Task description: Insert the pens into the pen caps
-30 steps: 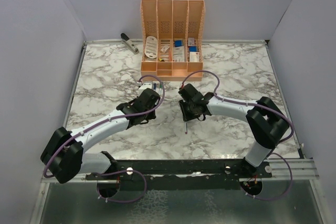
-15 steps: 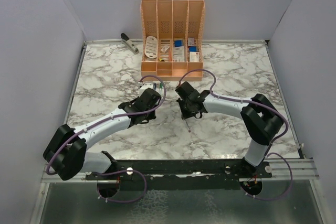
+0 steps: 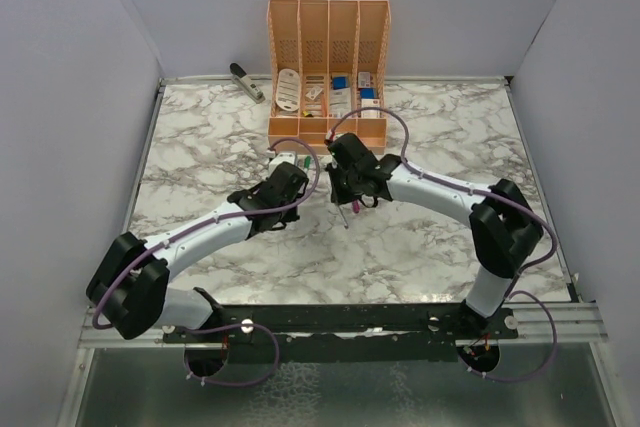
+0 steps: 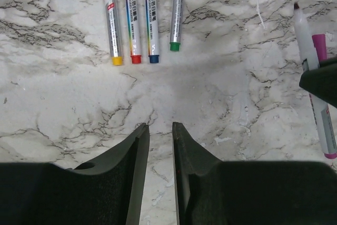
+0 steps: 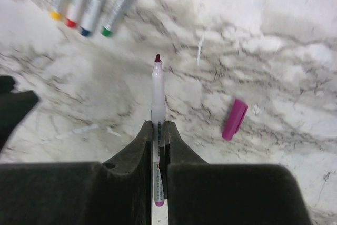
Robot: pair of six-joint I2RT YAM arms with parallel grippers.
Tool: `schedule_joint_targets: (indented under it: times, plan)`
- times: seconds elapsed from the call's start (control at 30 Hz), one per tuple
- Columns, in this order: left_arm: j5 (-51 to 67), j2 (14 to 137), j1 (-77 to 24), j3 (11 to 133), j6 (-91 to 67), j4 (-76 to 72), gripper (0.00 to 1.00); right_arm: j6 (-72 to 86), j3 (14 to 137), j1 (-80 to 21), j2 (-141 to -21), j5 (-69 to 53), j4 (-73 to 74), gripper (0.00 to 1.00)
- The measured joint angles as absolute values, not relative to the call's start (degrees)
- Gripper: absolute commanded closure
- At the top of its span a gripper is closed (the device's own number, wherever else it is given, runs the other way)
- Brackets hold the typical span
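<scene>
My right gripper [image 5: 158,125] is shut on a whitish pen [image 5: 157,90] with a dark purple tip pointing away from me, held above the marble. A purple cap [image 5: 234,118] lies on the table just right of it. Several more pens [image 4: 131,19] lie side by side, showing yellow, red, blue and green ends; their far ends are cut off. My left gripper [image 4: 159,126] is narrowly open and empty, just short of those pens. In the top view both grippers, left [image 3: 285,187] and right [image 3: 350,175], sit close together mid-table. The other caps are not visible.
An orange organiser [image 3: 328,67] with stationery stands at the back centre, close behind the grippers. A grey stapler [image 3: 246,81] lies at the back left. Grey walls enclose the marble table [image 3: 450,127].
My right gripper has moved away from me and to the left with the pen, closer to the organiser and the left gripper. The left gripper has shifted slightly forward.
</scene>
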State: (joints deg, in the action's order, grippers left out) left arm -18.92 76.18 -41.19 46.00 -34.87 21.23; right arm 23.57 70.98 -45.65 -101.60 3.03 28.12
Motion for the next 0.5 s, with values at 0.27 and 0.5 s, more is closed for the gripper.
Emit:
schedule_joint_targets:
  times: [0.27,0.5]
  plan:
    - [-15.68,68.93,-41.15,41.78,-29.63,11.29,0.71,23.35,71.75,-38.28,-93.30,0.99,18.59,0.99]
    - [-6.04,64.71,-40.91,38.81,-23.97,-2.28,0.68,24.80,60.14,-30.17,-81.84,-6.79,1.63,0.99]
